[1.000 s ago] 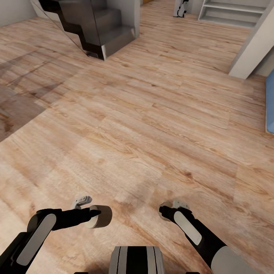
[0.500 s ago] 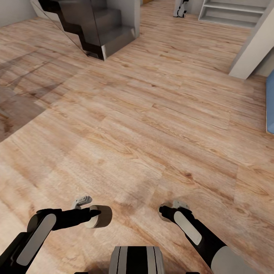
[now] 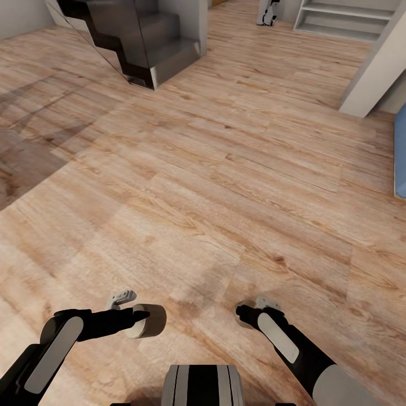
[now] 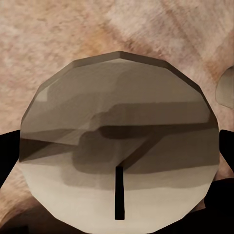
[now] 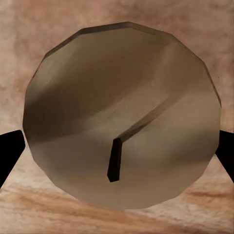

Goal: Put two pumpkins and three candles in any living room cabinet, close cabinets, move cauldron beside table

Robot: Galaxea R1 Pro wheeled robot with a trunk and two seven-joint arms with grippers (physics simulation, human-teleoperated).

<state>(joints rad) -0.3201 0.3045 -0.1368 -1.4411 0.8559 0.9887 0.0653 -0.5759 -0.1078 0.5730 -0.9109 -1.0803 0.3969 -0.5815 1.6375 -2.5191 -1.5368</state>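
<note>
- Candles are in hand: the left gripper (image 3: 141, 320) pinches one candle (image 3: 148, 320) between its black fingers, low at the near left of the head view, above the wooden floor (image 3: 225, 186).
- In the left wrist view this left candle (image 4: 119, 151) shows its round pale-grey end with a dark wick, and the black finger (image 4: 9, 156) edges press on it from either side.
- The right gripper (image 3: 246, 314) is likewise clamped on a second candle (image 3: 243, 316), mostly hidden behind the wrist in the head view; in the right wrist view the right candle (image 5: 122, 126) sits between the two black fingertips (image 5: 10, 148).
- Ahead lie bare floor planks, a dark staircase (image 3: 141, 45) at the far left, pale shelving (image 3: 344, 17) at the far right, and a blue edge (image 3: 400, 152) on the right side.
- Judged from this, the robot appears to be in transit: two of three candles are carried but not yet stowed.
- Still to do, as far as I can judge: reach the cabinet, put both candles inside, then deal with the third candle, the two pumpkins, closing the cabinet, and setting the cauldron by the table.
</note>
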